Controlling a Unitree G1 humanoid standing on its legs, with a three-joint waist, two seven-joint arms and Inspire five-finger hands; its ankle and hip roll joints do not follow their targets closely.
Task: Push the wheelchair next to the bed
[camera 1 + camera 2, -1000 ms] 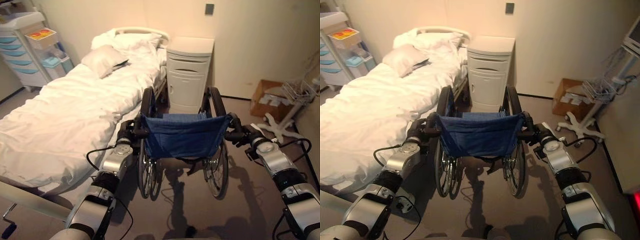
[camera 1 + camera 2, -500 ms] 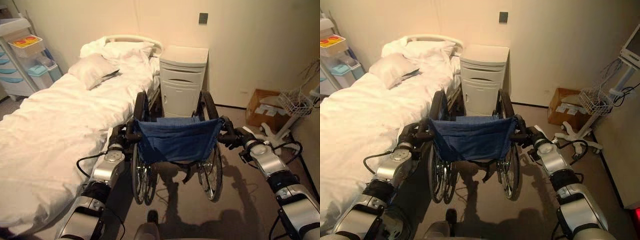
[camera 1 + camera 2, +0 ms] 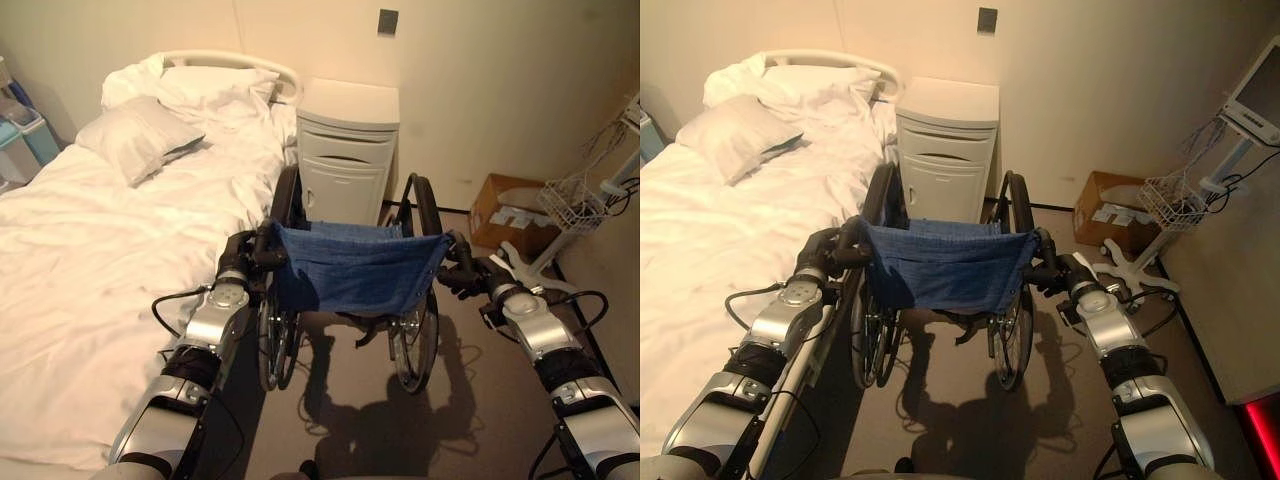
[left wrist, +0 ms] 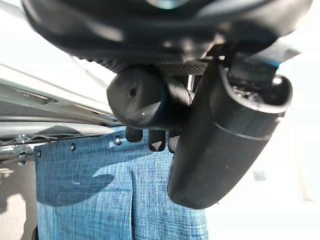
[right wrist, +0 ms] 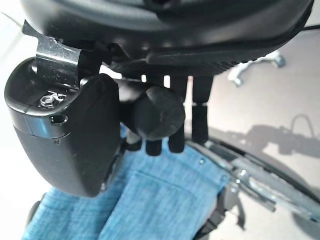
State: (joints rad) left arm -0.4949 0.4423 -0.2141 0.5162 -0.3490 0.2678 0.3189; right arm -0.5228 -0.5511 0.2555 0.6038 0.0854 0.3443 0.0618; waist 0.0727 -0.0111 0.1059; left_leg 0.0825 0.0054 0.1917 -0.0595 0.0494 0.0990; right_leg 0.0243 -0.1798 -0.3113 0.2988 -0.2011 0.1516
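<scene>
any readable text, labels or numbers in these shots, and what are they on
None can be read.
Cardboard box: pale papers or labels on it, too small to read.
Wall plate: plain dark, no marking visible.
Wheelchair, bedside cabinet, bed: no print visible.

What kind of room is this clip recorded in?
Most likely a hospital or care room: a white-sheeted bed with a rail at its head, a bedside cabinet, a wheelchair, and a monitor on a wheeled stand.
</scene>
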